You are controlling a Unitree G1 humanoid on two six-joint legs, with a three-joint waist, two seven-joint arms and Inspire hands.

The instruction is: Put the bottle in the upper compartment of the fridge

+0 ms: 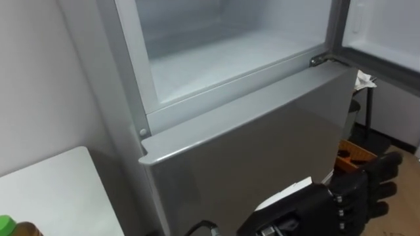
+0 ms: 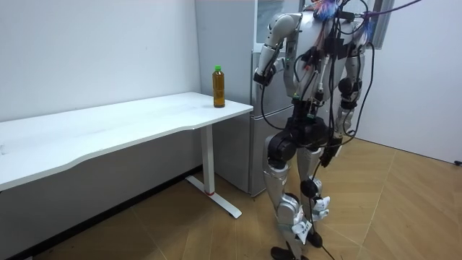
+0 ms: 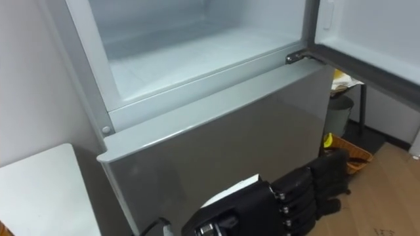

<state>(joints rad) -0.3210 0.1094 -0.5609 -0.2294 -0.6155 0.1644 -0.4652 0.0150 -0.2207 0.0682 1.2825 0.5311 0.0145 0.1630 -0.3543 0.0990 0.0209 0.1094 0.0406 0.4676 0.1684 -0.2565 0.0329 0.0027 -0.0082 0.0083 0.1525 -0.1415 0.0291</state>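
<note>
The upright bottle (image 2: 218, 87) stands on the tabletop (image 2: 130, 119) well left of your right hand's (image 1: 348, 196) relaxed, empty fingers, nearer your left hand (image 2: 260, 75).

Saw 1 bottle (image 2: 218, 87) standing upright on the white table (image 2: 108, 130), at the corner nearest the fridge. Noted amber liquid inside and a green cap on top. Caught that cap again at the lower left edge of the left eye view. Found the upper fridge compartment (image 1: 223, 59) open, with pale, frosted-white inner walls and a flat white floor. Saw its door (image 1: 387, 29) swung out to the right, hinged at the compartment's right-hand corner. Directly beneath, found the grey lower door (image 1: 262, 144) shut, its top edge a little below the compartment's floor.
</note>
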